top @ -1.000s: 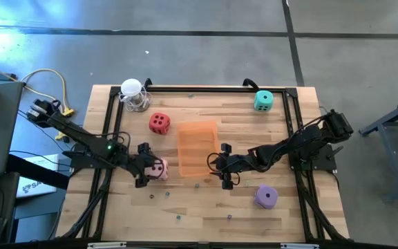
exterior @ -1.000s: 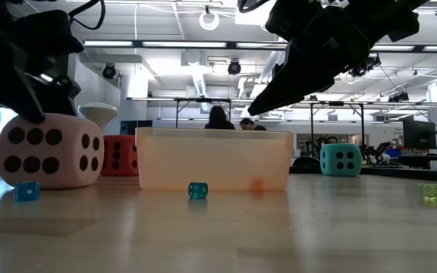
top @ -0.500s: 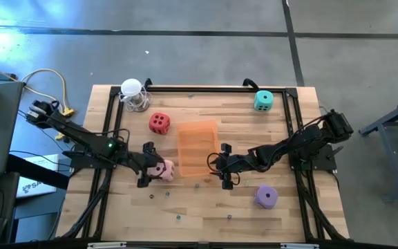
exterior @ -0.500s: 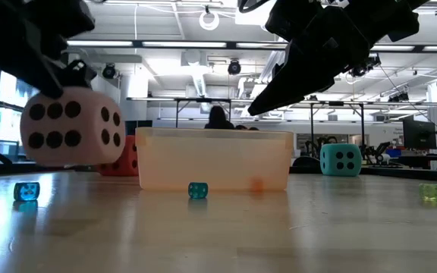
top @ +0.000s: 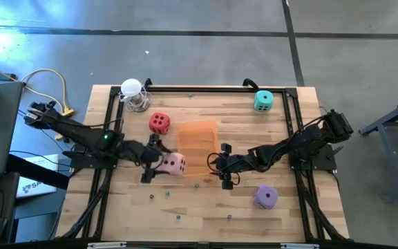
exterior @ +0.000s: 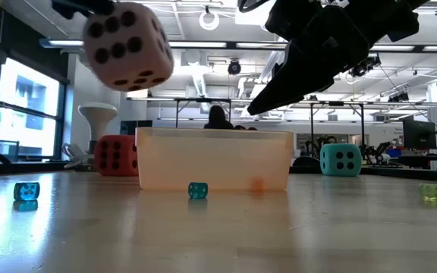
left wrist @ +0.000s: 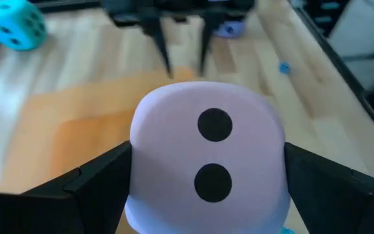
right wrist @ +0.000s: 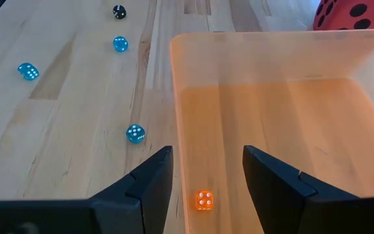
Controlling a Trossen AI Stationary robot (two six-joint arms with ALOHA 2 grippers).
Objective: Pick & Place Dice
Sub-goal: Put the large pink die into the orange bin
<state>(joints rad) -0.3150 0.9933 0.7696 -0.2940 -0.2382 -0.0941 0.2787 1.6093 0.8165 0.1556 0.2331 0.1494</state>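
My left gripper (top: 160, 163) is shut on the pink die (top: 175, 164), high above the table in the low view (exterior: 127, 45), just left of the translucent orange tray (top: 197, 142). My right gripper (right wrist: 206, 175) is open and hovers over the tray's near right part, touching nothing. The red die (top: 159, 123) sits on the wood by the tray's far left corner. The teal die (top: 263, 101) rests near the far right corner. The purple die (top: 266, 197) lies near the right edge. My left gripper pinches the pink die between its two fingers (left wrist: 89, 188), one on each of two opposite side faces (left wrist: 138, 175). The fingers come slanting down from the table's left. The die is lifted clear of the table, its two-pip face (left wrist: 213, 153) toward the wrist camera.
A small orange die (right wrist: 204, 200) lies inside the tray. Tiny blue dice (right wrist: 135, 134) and a dark one (right wrist: 119, 11) dot the wood near the tray. A white wire-based object (top: 133, 93) stands at the far left corner. Black frame rails (top: 292, 124) run along the table's sides.
My left gripper has risen and moved toward the table's right, toward the tray, staying shut on the pink die. The die, on the table a second ago, is now lifted clear and high, and has tipped somewhat.
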